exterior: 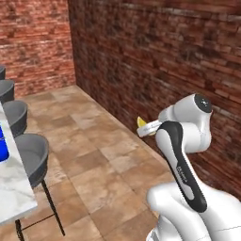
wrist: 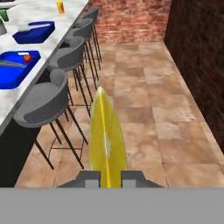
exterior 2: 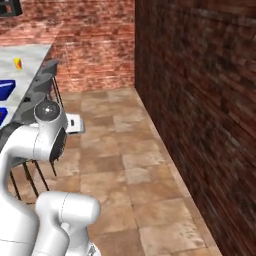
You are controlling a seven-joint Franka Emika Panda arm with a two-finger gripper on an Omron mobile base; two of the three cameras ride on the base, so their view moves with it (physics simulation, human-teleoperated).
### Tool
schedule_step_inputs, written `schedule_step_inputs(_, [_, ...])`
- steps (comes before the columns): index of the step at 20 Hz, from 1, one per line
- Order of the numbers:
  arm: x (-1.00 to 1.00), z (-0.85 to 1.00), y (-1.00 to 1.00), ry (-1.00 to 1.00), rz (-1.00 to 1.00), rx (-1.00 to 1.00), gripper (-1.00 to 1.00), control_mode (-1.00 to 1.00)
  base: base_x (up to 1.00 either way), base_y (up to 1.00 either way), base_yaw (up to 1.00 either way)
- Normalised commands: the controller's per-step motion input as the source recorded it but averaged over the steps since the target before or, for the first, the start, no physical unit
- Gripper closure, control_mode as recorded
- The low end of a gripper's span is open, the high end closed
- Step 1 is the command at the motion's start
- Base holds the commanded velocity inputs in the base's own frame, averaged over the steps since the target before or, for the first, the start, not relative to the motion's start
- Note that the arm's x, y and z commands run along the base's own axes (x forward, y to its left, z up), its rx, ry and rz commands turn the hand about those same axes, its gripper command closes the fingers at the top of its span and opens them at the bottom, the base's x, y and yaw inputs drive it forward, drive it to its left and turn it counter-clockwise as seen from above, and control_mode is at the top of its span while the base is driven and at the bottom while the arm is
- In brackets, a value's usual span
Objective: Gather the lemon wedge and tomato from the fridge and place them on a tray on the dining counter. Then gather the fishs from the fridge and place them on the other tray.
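Carry stage of the first load. The gripper (wrist: 107,177) pinches the lemon wedge (wrist: 107,140) between its jaws, holding it edge-on in front of the hand camera, above the tiled floor and well apart from the counter (wrist: 43,43). In the hand view the near tray (wrist: 15,72) already holds the tomato (wrist: 27,57), beside a thin silver utensil (wrist: 11,64); the far tray (wrist: 33,35) carries something pale that is too small to identify. Judged from this, the tomato is delivered, the wedge is in transit and still to be set down, and the fish remain to be fetched; the fridge is out of frame.

View differences: the left base view shows the wedge (exterior: 142,123) as a yellow tip beyond the white arm, near the brick wall, with stools (exterior: 30,153) and the counter edge at left. The right base view shows the counter (exterior 2: 30,60) from farther back, with a small yellow-and-red object (exterior 2: 18,63) and blue tray edges, while the arm hides the wedge.
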Motion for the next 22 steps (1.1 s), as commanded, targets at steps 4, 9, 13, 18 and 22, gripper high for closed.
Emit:
schedule_step_inputs(4, [0.0,0.0,0.0,0.0,0.0,0.0,1.0,1.0,0.94,-0.43,0.24])
schedule_step_inputs(9, [0.0,0.0,0.0,0.0,0.0,0.0,1.0,1.0,1.0,-0.23,0.34])
schedule_step_inputs(13, [0.0,0.0,0.0,0.0,0.0,0.0,1.0,1.0,0.96,0.0,0.49])
schedule_step_inputs(18, [0.0,0.0,0.0,0.0,0.0,0.0,1.0,1.0,1.0,-0.02,0.6])
schedule_step_inputs(22, [0.0,0.0,0.0,0.0,0.0,0.0,1.0,1.0,0.99,-0.22,0.53])
